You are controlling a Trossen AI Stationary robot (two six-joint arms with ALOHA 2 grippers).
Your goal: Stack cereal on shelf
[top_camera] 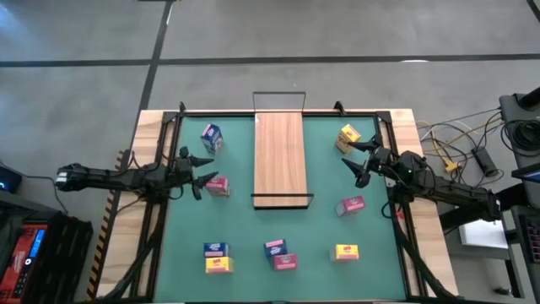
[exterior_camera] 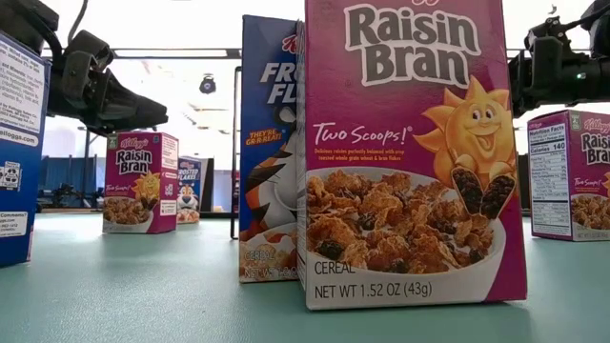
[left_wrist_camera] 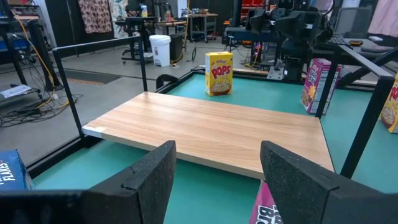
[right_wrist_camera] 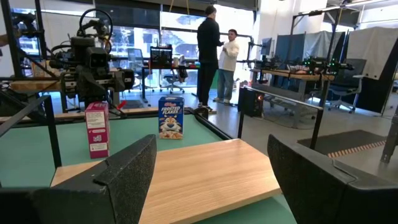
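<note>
The shelf [top_camera: 278, 156] is a long wooden plank with black wire frames at both short ends, lying in the middle of the green table. Small cereal boxes stand around it. A blue box [top_camera: 212, 138] and a pink box [top_camera: 218, 187] are on its left. A yellow box [top_camera: 348, 135] and another pink box [top_camera: 350, 205] are on its right. Several more stand along the near edge [top_camera: 278, 253]. My left gripper [top_camera: 201, 175] is open and level, left of the shelf, close beside the pink box [left_wrist_camera: 264, 208]. My right gripper [top_camera: 356, 161] is open and level, right of the shelf.
A black frame [top_camera: 173, 118] borders the table. In the low view a Raisin Bran box [exterior_camera: 405, 152] and a Frosted Flakes box [exterior_camera: 272, 143] fill the foreground. Cables [top_camera: 456, 148] lie off the table's right side. Two people [right_wrist_camera: 217, 56] stand far off in the room.
</note>
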